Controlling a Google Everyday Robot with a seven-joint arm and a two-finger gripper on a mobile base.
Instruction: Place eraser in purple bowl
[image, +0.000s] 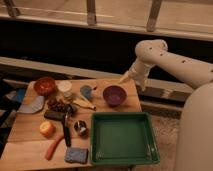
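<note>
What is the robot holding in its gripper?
Nothing. The gripper is open and empty, over the back edge of the table, just behind the purple bowl. The eraser lies on the table, far from it.

Dark eraser (53, 115) lies apart from purple bowl (114, 95).

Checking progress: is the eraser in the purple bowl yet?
Out: the eraser lies on the table, left of the purple bowl. The gripper hovers beyond the bowl.
</note>
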